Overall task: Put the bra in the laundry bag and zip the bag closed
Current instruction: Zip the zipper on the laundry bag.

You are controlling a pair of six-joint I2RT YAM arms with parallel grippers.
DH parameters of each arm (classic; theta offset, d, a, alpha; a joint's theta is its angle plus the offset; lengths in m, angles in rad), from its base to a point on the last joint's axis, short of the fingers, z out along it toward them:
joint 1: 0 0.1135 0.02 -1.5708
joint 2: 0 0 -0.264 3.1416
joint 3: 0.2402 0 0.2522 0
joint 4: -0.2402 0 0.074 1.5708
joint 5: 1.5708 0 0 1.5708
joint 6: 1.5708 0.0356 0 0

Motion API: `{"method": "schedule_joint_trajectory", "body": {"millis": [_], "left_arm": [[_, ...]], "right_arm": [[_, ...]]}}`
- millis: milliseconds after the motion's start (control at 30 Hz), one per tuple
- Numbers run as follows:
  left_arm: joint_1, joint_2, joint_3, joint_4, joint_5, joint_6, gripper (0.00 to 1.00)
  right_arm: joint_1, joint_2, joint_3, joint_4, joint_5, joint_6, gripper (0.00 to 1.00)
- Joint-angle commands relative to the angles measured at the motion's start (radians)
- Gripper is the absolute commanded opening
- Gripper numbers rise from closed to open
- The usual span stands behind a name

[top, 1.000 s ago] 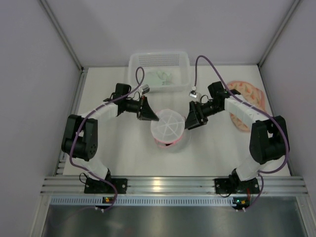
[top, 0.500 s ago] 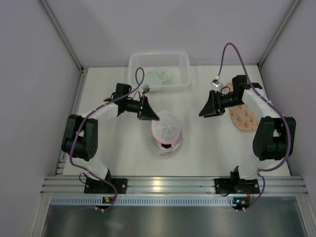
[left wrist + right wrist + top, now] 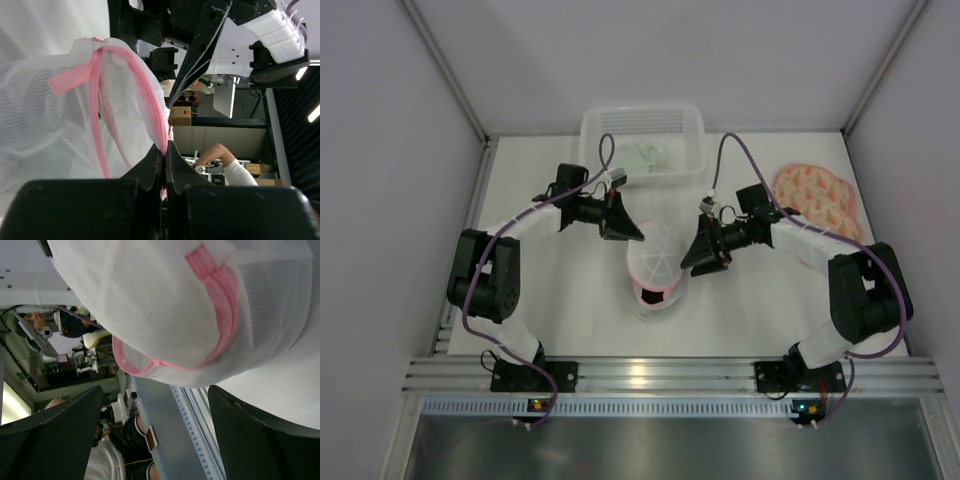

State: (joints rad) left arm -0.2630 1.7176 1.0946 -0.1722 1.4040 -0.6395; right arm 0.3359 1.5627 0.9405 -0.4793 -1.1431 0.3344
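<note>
The round white net laundry bag (image 3: 658, 270) with a pink zip (image 3: 149, 97) sits mid counter (image 3: 570, 310). The left hand (image 3: 164, 152) pinches its pink edge. The right hand (image 3: 697, 259) is spread wide beside it

Top external: high, behind the arm bases, looking down on the whole table (image 3: 570, 320).
Left wrist: very close, facing right past the left gripper (image 3: 164, 152) at the laundry bag (image 3: 50, 125) rim.
Right wrist: close, facing left at the bag's side.
Shared by all three: the bag, mid-table.
</note>
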Motion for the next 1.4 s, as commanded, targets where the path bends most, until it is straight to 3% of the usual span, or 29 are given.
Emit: {"method": "schedule_joint_trajectory", "body": {"millis": [0, 133, 500, 600, 733, 867, 1100, 1200, 1367], "left_arm": [[-0.01, -0.042, 0.033, 0.039, 0.073, -0.063, 0.0], [-0.021, -0.059, 0.028, 0.039, 0.099, -0.092, 0.0], [-0.027, -0.059, -0.038, 0.039, 0.115, -0.112, 0.0], [-0.024, -0.049, -0.036, 0.042, 0.093, -0.095, 0.0], [0.007, -0.038, -0.033, 0.027, -0.006, 0.001, 0.0], [0.053, -0.004, 0.089, -0.263, -0.14, 0.259, 0.0], [0.002, -0.033, 0.1, -0.34, -0.184, 0.369, 0.0], [-0.03, -0.082, 0.076, -0.372, -0.218, 0.435, 0.01], [-0.039, -0.269, 0.044, -0.389, -0.414, 0.576, 0.28]], "right_arm": [[0.029, -0.007, -0.029, 0.279, -0.017, 0.178, 0.87], [0.071, 0.005, -0.078, 0.572, -0.006, 0.323, 0.89], [0.14, -0.007, -0.143, 0.838, -0.035, 0.485, 0.88], [0.137, -0.027, -0.177, 0.932, -0.056, 0.557, 0.74], [0.117, -0.058, -0.18, 0.872, -0.072, 0.532, 0.58], [0.097, -0.082, -0.18, 0.797, -0.076, 0.473, 0.34], [0.094, -0.081, -0.143, 0.837, -0.093, 0.515, 0.0], [0.092, -0.064, -0.143, 0.893, -0.102, 0.554, 0.0], [0.088, -0.007, -0.155, 1.047, -0.168, 0.65, 0.0]]}}
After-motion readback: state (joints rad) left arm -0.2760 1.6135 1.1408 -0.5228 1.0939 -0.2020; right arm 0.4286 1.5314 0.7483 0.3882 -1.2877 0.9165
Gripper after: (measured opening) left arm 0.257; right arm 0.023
